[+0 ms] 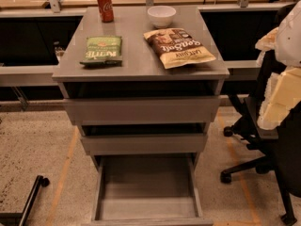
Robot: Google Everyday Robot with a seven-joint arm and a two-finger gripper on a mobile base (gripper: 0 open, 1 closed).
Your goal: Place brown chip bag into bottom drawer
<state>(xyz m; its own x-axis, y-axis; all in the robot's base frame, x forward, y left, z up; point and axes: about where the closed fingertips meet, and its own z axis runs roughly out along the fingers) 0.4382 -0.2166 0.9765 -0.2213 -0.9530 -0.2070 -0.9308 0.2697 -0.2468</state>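
The brown chip bag lies flat on the right half of the grey cabinet top, its dark brown end toward the back and its cream-yellow end toward the front. The bottom drawer is pulled out and its grey inside shows nothing in it. The two drawers above it are slightly ajar. My gripper is at the right edge of the view with the pale arm. It is higher than the cabinet top, to the right of the bag and apart from it.
A green chip bag lies on the left of the cabinet top. A red soda can and a white bowl stand at the back. A black office chair stands right of the drawers. A black bar lies on the floor at left.
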